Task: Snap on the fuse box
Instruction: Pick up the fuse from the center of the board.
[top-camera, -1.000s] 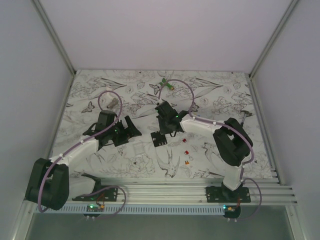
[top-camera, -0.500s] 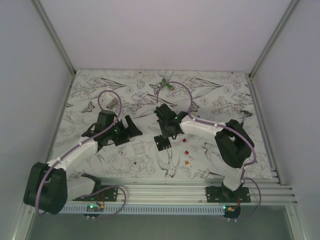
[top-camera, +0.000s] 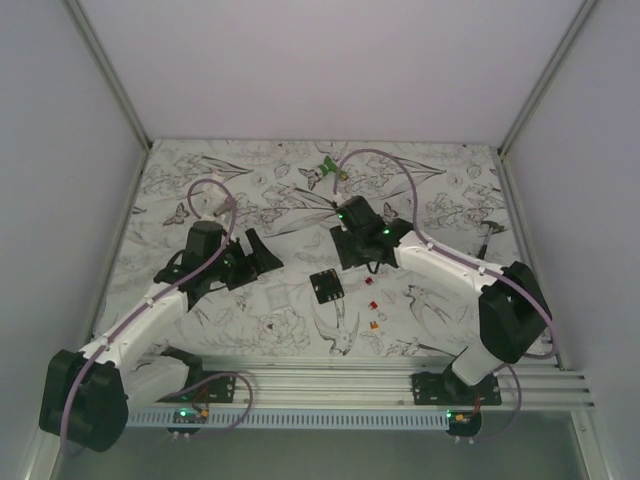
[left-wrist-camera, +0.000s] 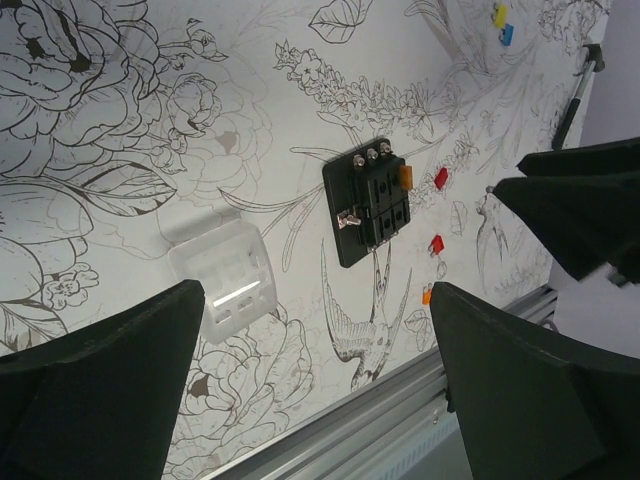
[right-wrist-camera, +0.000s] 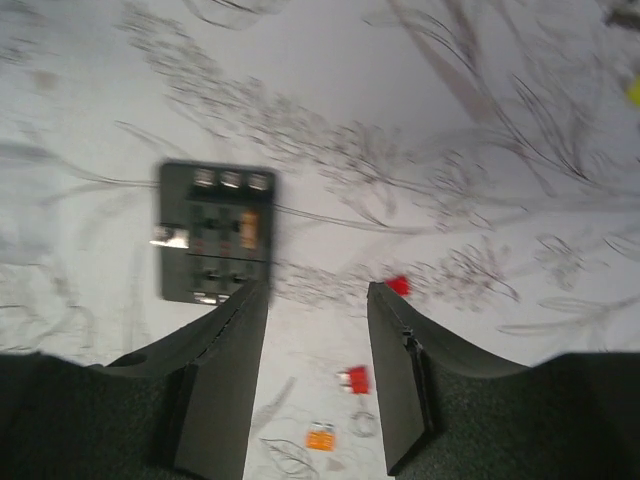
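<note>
Fuse box (top-camera: 325, 287) flat on the worktop (top-camera: 200, 310), mid-frame.
Left hand (left-wrist-camera: 315, 300) gapes wide; right hand (right-wrist-camera: 315, 292), just upper right, narrowly parted; both empty.

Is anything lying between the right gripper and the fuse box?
Nothing visible does. The fuse box lies just beyond the open right gripper, toward its left finger; the loose fuses lie off to the other side.
</note>
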